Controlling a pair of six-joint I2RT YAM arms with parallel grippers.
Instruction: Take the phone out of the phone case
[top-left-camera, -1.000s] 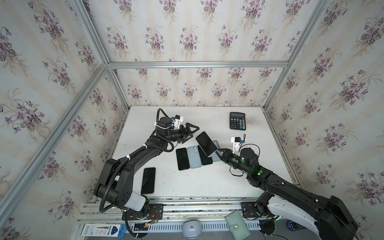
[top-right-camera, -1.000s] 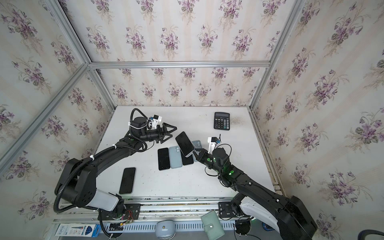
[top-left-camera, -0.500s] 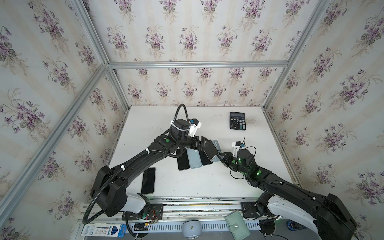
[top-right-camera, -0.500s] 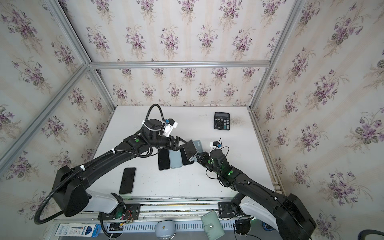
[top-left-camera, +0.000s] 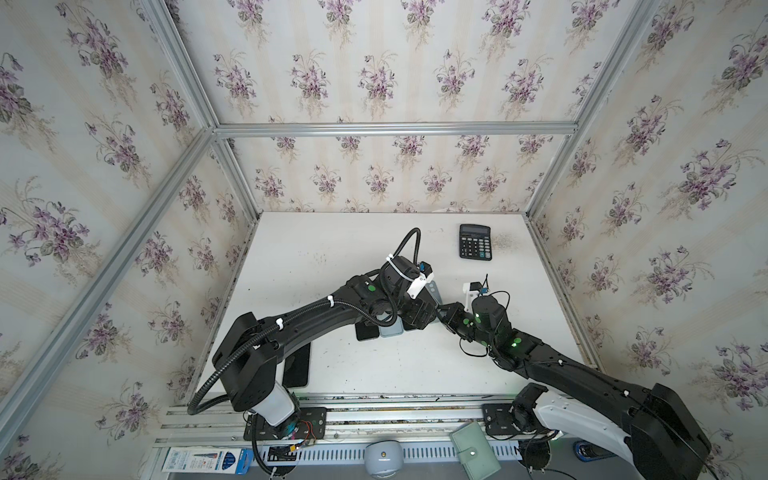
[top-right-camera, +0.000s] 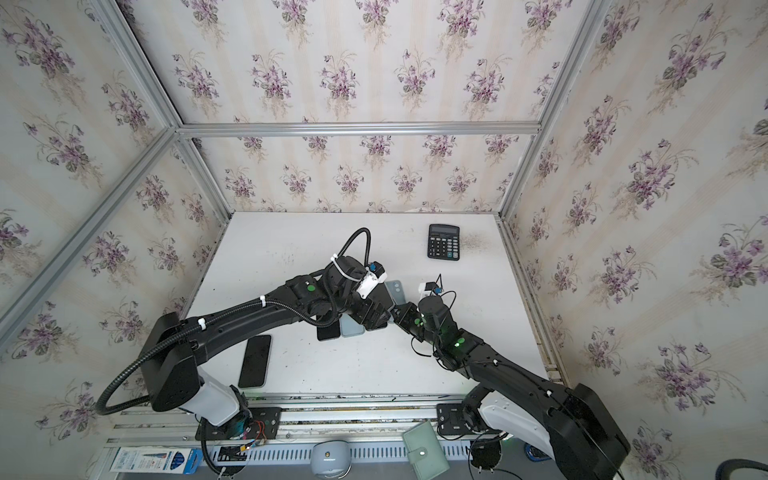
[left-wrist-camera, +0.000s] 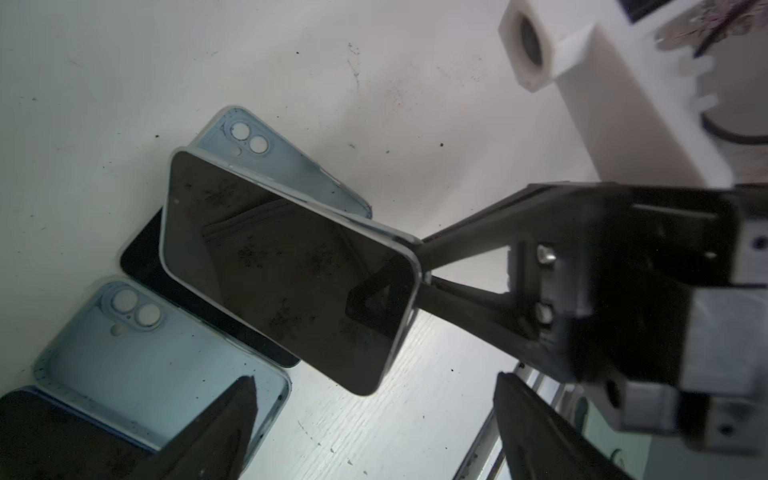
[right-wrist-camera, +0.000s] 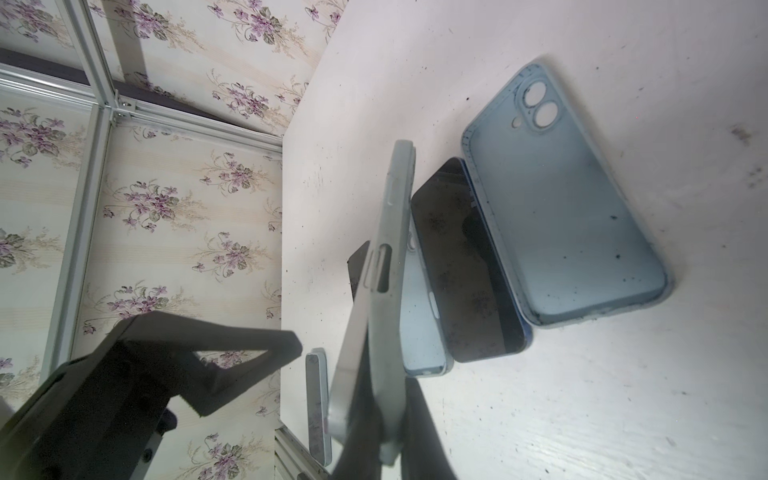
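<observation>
The phone (left-wrist-camera: 286, 266), dark screen up in a pale blue phone case, hangs tilted above the table. My right gripper (left-wrist-camera: 419, 270) is shut on its end, its fingertips pinching the edge at the corner. Seen edge-on in the right wrist view, the phone (right-wrist-camera: 386, 249) rises from my right gripper (right-wrist-camera: 374, 436). My left gripper (left-wrist-camera: 374, 399) is open, its two fingertips apart on either side of the phone's near corner, touching nothing. One left finger (right-wrist-camera: 232, 353) shows beside the phone. In both top views the left wrist hides the phone; the grippers (top-left-camera: 432, 313) (top-right-camera: 392, 311) meet mid-table.
Under the phone lie two empty pale blue cases (left-wrist-camera: 158, 365) (left-wrist-camera: 291, 174) and two bare black phones (left-wrist-camera: 141, 257). Another black phone (top-right-camera: 254, 360) lies at the front left. A calculator (top-left-camera: 475, 242) sits at the back right. Aluminium rails run along the table's front edge.
My left arm has swung from the back left across to the phone, its open jaws now at the phone's corner. The right gripper has lowered the phone slightly, still shut on it.
</observation>
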